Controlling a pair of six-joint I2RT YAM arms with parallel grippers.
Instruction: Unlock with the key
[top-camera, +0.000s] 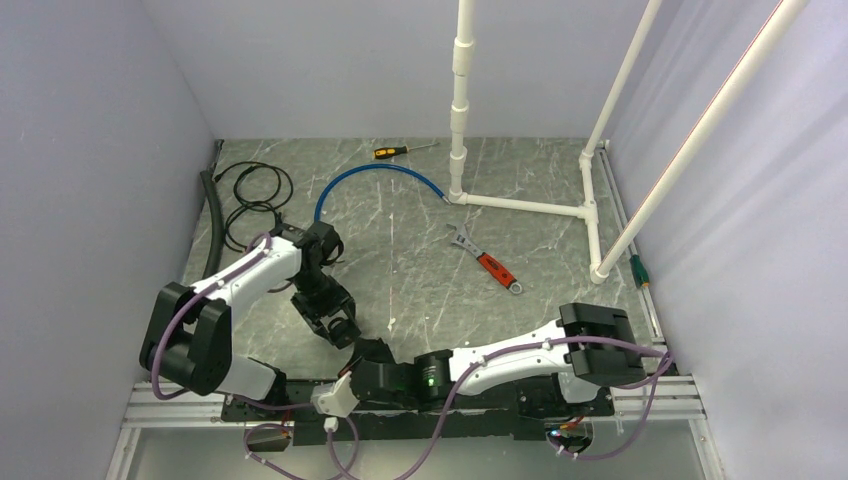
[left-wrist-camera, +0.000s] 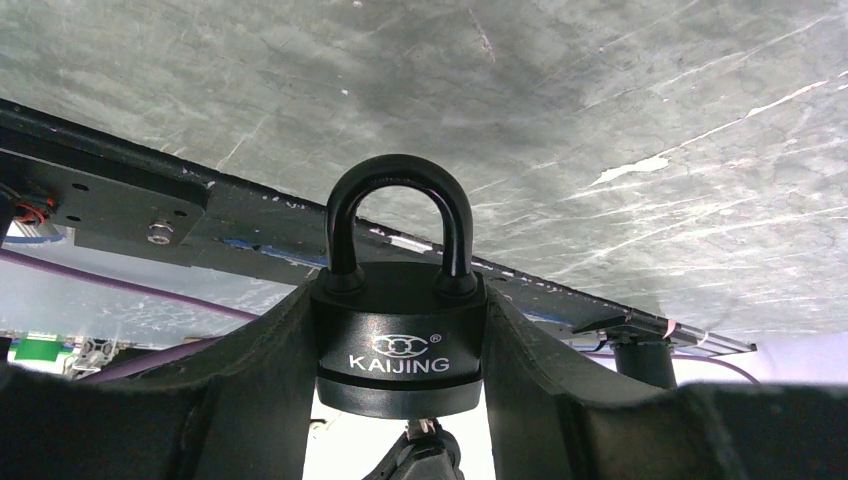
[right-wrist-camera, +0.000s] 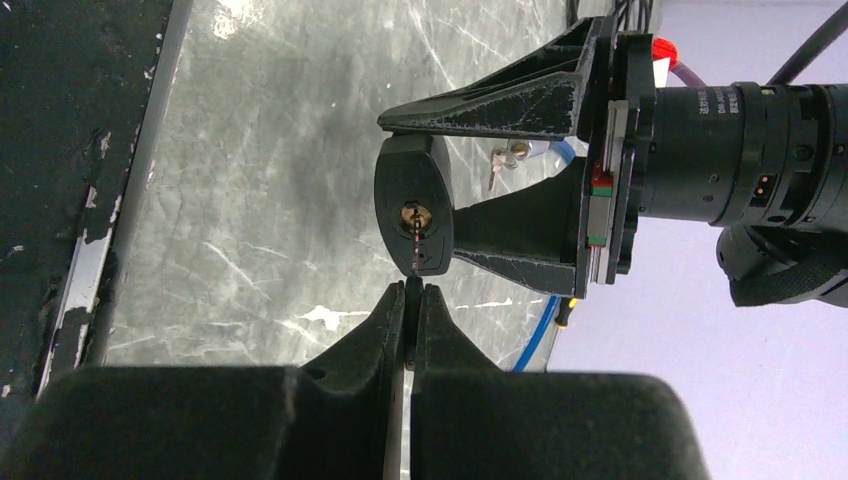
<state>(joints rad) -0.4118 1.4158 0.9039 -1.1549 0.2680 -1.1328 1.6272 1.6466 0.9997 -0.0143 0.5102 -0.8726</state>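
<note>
Left gripper (left-wrist-camera: 400, 395) is clamped on the padlock (left-wrist-camera: 398, 345), one finger on each flank of the body. From its wrist cam we get the branded face. The shackle (left-wrist-camera: 400, 175) stands straight up in frame, pointing away from the wrist, with both legs seated, so it's not unlocked yet. Something dark pokes in right under the lock's base, which we take for the other arm's tip.

On the right wrist cam, the right gripper (right-wrist-camera: 410, 300) is pinched shut on the key (right-wrist-camera: 412, 255). We see the blade edge-on, its long axis running straight up from the fingertips into the brass keyhole (right-wrist-camera: 416, 214) on the padlock's underside. Can't tell how deep the tip sits.

Top cam: both grippers meet nose to nose low over the table (top-camera: 420, 200), just ahead of the bases. Lock and key are too small to make out there.

Our read is we're mid-insertion. Next we'd push along that same line until it seats, then roll the right wrist while the left keeps hold.
</note>
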